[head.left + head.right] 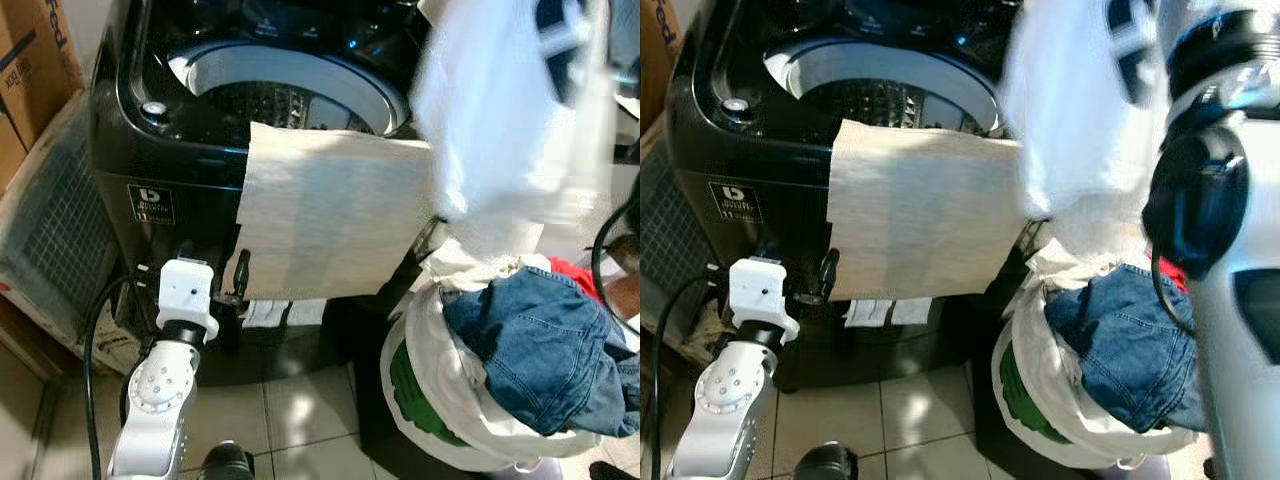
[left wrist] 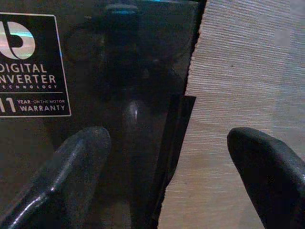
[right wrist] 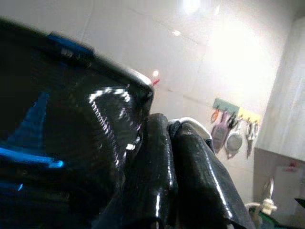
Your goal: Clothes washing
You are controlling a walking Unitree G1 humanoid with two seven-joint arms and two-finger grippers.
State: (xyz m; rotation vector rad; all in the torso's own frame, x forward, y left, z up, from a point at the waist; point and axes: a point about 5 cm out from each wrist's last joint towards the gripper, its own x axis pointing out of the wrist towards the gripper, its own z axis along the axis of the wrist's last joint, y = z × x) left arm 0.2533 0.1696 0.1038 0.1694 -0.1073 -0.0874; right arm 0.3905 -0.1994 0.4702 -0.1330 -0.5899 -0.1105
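R tool (image 3: 167,138) is pinched shut on a white garment (image 1: 500,120), soft, light, floppy, lifted beside the open washer (image 1: 280,90); L tool (image 2: 176,157) gapes at the beige cloth (image 1: 330,210) draped over the rim, best taken by its edge.

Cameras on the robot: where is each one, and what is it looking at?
Left eye view: on the head, looking down at the black top-loading washing machine, the beige cloth draped over its rim, and the silver left arm.
Right eye view: same head and scene; the right arm lifts a white garment.
Left wrist view: faces the washer's front and the cloth's edge between the open left end effector.
Right wrist view: along the shut right end effector, toward the tiled wall.
Both eyes share the white laundry basket.
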